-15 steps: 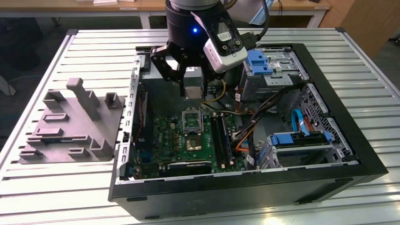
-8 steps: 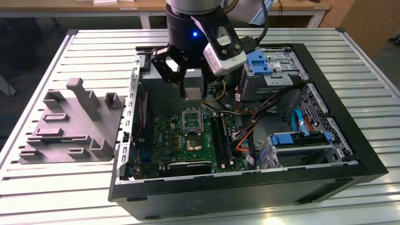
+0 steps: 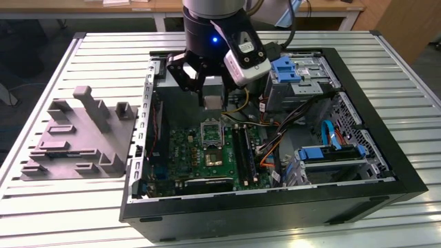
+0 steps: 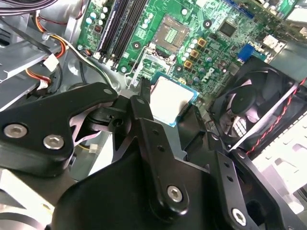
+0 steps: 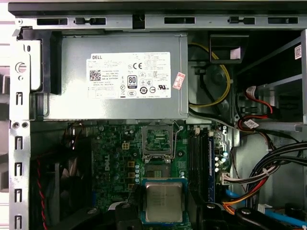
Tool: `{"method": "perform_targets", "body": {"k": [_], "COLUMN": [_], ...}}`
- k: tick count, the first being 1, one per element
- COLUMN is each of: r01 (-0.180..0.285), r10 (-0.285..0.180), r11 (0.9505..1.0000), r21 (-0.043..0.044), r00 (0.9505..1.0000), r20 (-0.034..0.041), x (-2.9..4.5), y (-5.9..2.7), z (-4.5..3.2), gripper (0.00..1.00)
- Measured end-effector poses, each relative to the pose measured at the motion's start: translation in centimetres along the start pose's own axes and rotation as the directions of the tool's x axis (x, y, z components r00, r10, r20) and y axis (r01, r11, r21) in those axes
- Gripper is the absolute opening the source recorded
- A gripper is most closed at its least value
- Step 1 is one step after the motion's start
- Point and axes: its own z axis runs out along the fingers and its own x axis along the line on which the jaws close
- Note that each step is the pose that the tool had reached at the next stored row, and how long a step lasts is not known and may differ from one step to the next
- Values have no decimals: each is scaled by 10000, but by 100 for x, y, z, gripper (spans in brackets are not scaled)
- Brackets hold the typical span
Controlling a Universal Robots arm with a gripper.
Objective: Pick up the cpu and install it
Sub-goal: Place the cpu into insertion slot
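We find the gripper [image 4: 169,102] clamped on the cpu [image 4: 169,96] by two opposite edges, holding it over the green motherboard [image 5: 120,158] near the open socket [image 5: 158,168]. In the exterior view, black fingers [image 3: 185,77] hide part of the chip, and we cannot judge its height above that socket.

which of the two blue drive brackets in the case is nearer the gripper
The upper blue bracket in the exterior view, just to that view's right of the gripper, which holds the cpu; the lower blue bracket lies farther off.
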Motion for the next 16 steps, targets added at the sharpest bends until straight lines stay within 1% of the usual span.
{"method": "perform_targets", "body": {"k": [4, 16], "r01": [0, 0], "r10": [0, 0], "r11": [10000, 10000], "r21": [0, 1], "r00": [10000, 10000], "r20": [0, 0], "x": [0, 0], "y": [-5, -5], "z": [35, 37], "gripper": [47, 47]}}
